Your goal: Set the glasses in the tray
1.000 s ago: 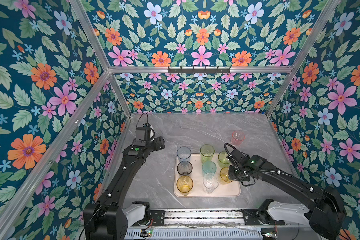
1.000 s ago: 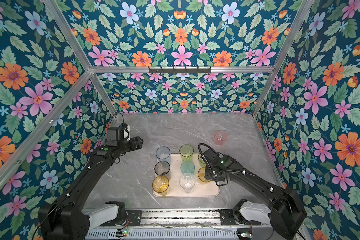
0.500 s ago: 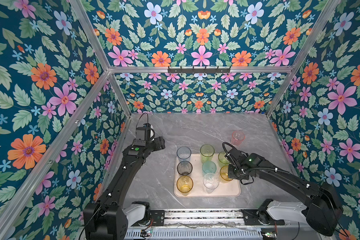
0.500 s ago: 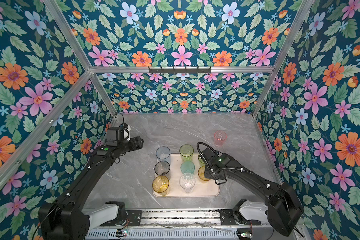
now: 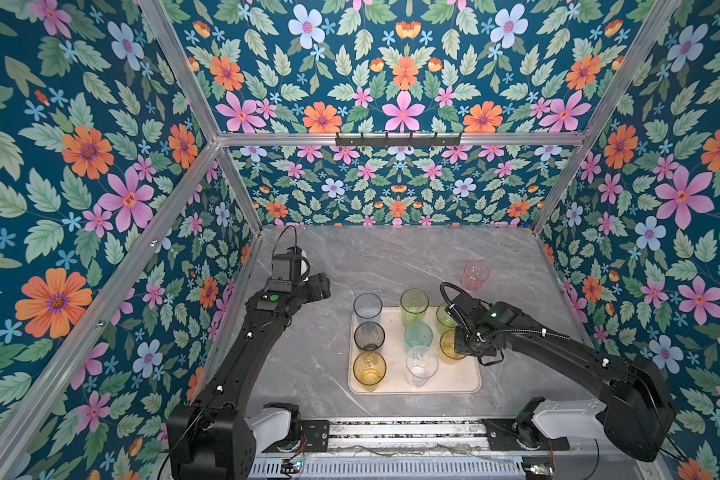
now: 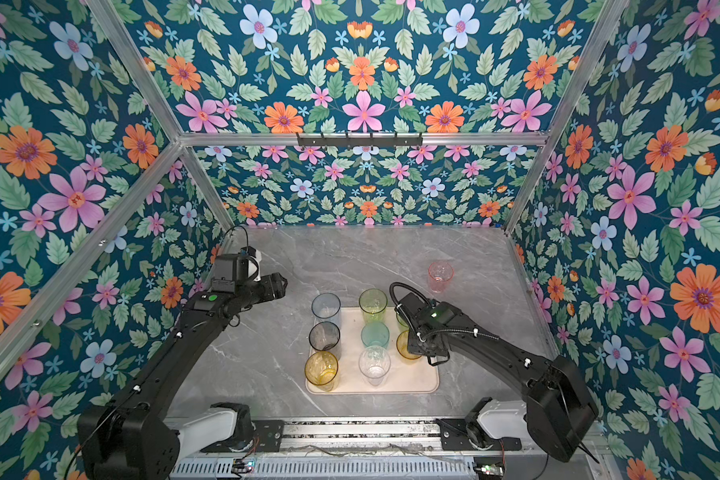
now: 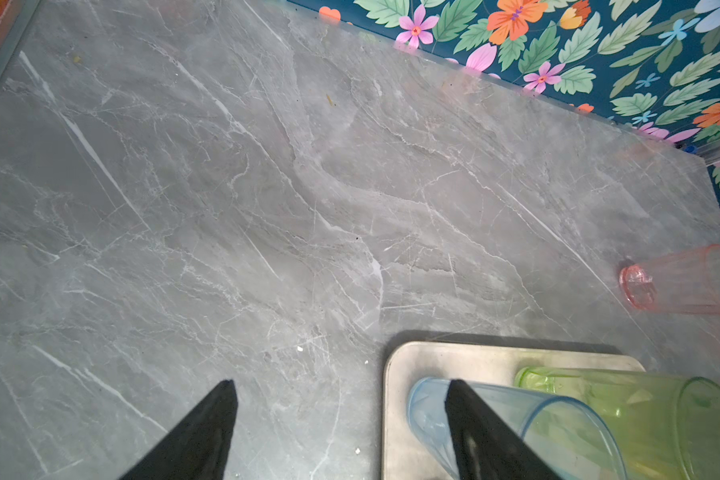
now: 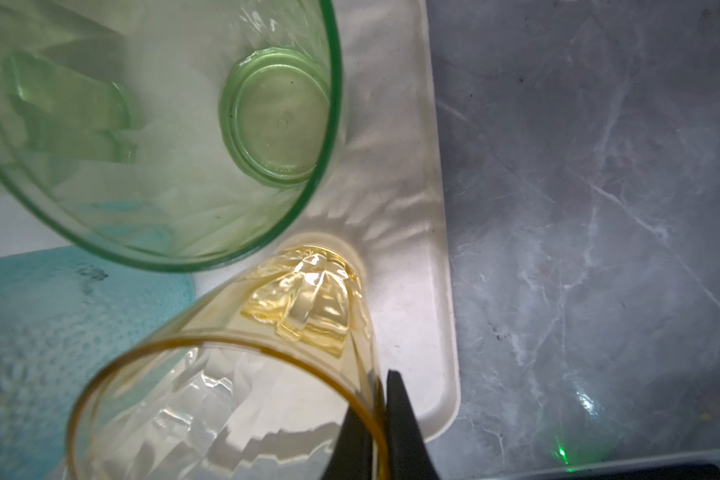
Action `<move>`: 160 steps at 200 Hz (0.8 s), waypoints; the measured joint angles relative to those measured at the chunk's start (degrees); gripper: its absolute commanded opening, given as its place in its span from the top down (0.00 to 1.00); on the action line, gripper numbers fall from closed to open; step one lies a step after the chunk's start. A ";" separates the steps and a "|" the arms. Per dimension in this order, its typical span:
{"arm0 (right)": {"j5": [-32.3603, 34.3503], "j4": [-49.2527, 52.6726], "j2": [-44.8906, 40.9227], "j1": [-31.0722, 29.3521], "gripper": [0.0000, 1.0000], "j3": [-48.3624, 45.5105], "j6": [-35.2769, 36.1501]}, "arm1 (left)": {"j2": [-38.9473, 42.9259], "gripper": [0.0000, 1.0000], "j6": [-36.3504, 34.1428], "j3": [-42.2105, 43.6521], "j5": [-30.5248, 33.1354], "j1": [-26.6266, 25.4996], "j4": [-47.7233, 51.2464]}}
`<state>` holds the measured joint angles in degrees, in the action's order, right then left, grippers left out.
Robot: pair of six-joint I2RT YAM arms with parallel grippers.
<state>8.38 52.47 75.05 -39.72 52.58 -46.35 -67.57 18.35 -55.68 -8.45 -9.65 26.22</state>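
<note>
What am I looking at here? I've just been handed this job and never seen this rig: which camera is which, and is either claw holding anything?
Two black robot arms stand over a marble table. The two wide pictures come from one overhead camera pair; the close-ups come from cameras on each arm's wrist. Eight glasses stand in the tray; the pink glass stands outside on the table. The right gripper is shut on the yellow glass's rim. The left gripper hangs open and empty above the table, near the blue glass.
</note>
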 measured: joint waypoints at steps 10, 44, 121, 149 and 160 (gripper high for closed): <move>0.17 0.02 0.26 0.00 1.00 0.13 0.00 | -0.04 0.18 0.00 0.00 0.00 0.00 0.02; 0.26 0.02 1.33 0.00 1.00 0.22 -0.09 | -0.11 0.18 0.00 0.00 0.00 0.00 0.02; -0.28 0.02 2.21 0.04 1.00 0.50 -0.28 | -0.11 0.18 -0.02 0.00 -0.24 0.00 0.02; -0.07 0.07 2.71 0.13 1.00 0.76 -0.48 | -0.11 0.18 -0.02 0.00 -0.26 0.00 0.02; -0.07 0.02 2.84 0.22 1.00 0.85 -0.55 | -0.13 0.18 -0.02 0.00 -0.35 0.00 0.02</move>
<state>8.32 52.49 77.89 -39.51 53.43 -46.89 -67.70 18.33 -55.68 -8.80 -9.65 26.24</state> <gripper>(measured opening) 0.074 0.821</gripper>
